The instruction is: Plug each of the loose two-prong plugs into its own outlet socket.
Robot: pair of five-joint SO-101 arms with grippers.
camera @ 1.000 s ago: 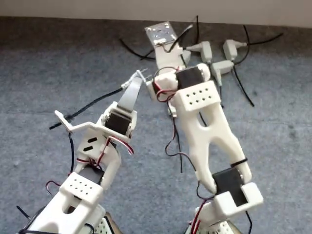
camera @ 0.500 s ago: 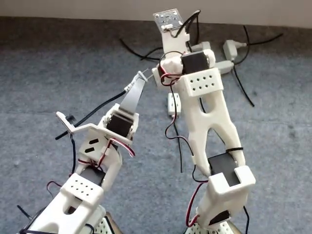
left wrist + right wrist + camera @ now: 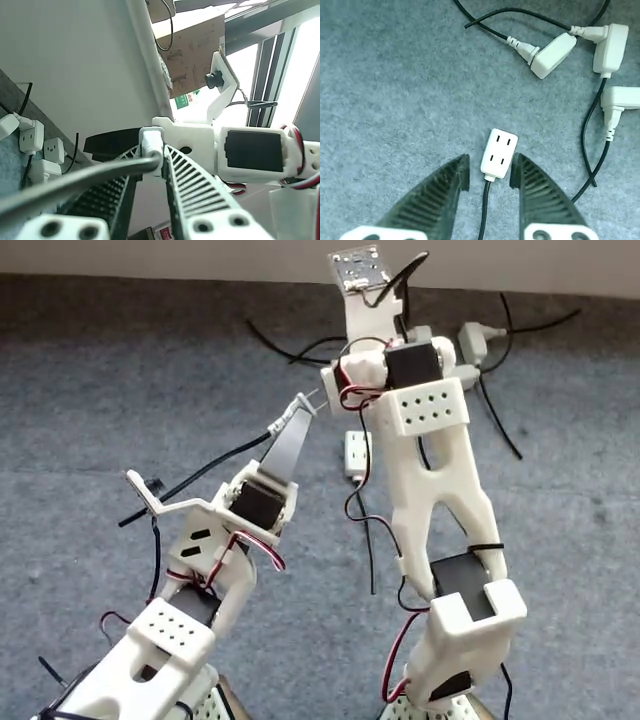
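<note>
**Two arms over a grey carpet, one plug in hand**

A grey carpet (image 3: 120,390) covers the whole work surface, short-piled and flecked. It runs back to a pale wall (image 3: 75,65). Past the wall's corner, the left wrist view takes in a bright window (image 3: 305,75) with dark frames and a sheet of brown cardboard (image 3: 195,55) leaning high up.

The right arm (image 3: 430,470) stretches from the near edge far out over the carpet, with its wrist bent down. The left arm (image 3: 200,570) stands beside it, reaching less far and angled up toward the right arm.

The right gripper (image 3: 489,159) is spread partway and has hold of nothing. Its two dark ribbed fingers (image 3: 445,185) sit on either side of the cord end of a white outlet block (image 3: 499,153). A sliver of carpet shows on each side, and I cannot tell how high above the block the fingers are. The block lies flat on the carpet with two pairs of slots facing up.

The left gripper (image 3: 151,150) is closed tight on a white plug (image 3: 297,412), raised off the carpet. The prongs point up and away toward the right arm's wrist. The plug's black cord (image 3: 200,468) trails down to the carpet on the left.

Three more white corded pieces (image 3: 552,50) (image 3: 610,42) (image 3: 620,97) lie close together on the carpet, beyond the outlet block and nearer the wall, with their thin black cords looping around them.
</note>
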